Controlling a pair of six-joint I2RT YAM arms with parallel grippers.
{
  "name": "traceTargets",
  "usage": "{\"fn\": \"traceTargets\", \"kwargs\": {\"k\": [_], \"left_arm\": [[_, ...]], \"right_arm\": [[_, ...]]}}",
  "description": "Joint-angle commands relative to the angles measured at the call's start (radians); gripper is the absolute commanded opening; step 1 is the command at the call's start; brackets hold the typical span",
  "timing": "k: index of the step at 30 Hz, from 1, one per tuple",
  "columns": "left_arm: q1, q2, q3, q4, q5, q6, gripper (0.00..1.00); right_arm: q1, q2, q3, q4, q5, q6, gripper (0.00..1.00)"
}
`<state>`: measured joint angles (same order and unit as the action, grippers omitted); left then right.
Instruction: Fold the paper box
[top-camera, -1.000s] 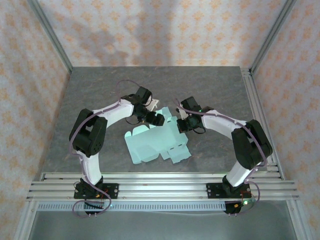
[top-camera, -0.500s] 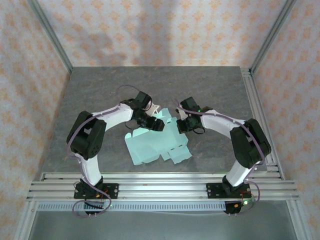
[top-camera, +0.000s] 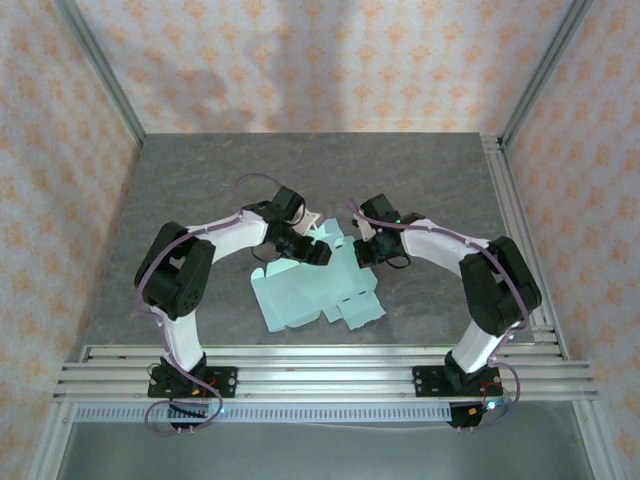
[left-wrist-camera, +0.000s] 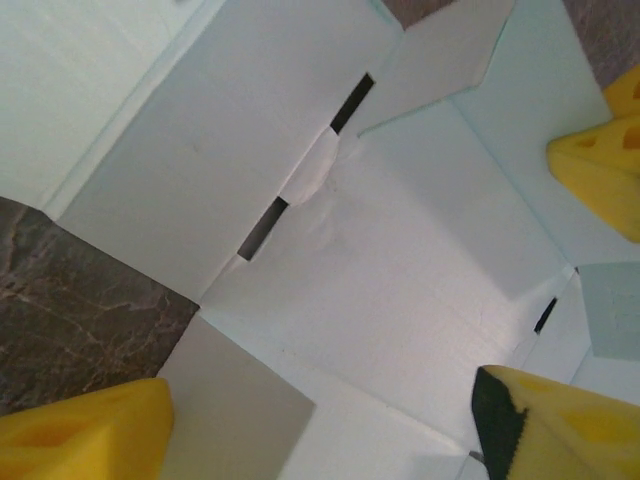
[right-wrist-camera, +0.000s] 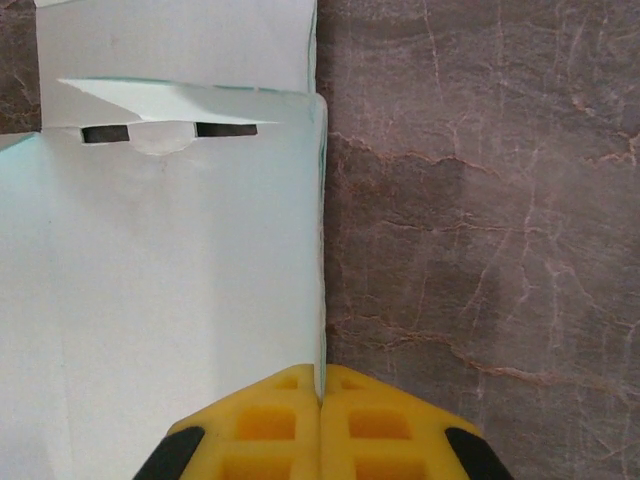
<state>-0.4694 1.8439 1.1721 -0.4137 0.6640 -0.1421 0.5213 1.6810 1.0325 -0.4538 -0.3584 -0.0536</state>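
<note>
Drawing back, left gripper hovers spread over the paper box; right gripper pinches its right edge.

The 2 arms, the white-shelled left arm and its twin right arm, have bulky black joint housings, black base blocks and thin mauve cables looping alongside. The right tool wears yellow foam pads with square pockets and black corners (the left tool too).
</note>
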Motion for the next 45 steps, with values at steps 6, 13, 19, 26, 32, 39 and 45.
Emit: {"fn": "traceTargets", "kwargs": {"k": [6,13,19,26,32,39,45], "left_arm": [[0.003,-0.229,-0.079,0.137,-0.185,-0.095,0.98],[0.018,-0.406,-0.256,0.338,-0.256,-0.14,1.0],[0.018,-0.512,-0.324,0.382,-0.265,-0.149,1.0],[0.022,-0.547,-0.327,0.334,-0.276,-0.125,1.0],[0.027,-0.541,-0.325,0.323,-0.274,-0.118,1.0],[0.032,-0.517,-0.332,0.358,-0.261,-0.138,1.0],[0.035,-0.505,-0.336,0.372,-0.25,-0.147,1.0]], "right_arm": [[0.004,-0.042,0.006,0.011,0.054,0.021,0.36],[-0.036,-0.176,-0.15,0.159,0.025,0.087,0.61],[-0.089,-0.183,-0.243,0.266,-0.1,0.145,0.6],[-0.089,-0.125,-0.289,0.375,-0.171,0.178,0.43],[-0.089,-0.093,-0.315,0.411,-0.177,0.182,0.3],[-0.088,-0.069,-0.305,0.365,-0.212,0.157,0.26],[-0.089,-0.095,-0.321,0.345,-0.228,0.141,0.24]]}}
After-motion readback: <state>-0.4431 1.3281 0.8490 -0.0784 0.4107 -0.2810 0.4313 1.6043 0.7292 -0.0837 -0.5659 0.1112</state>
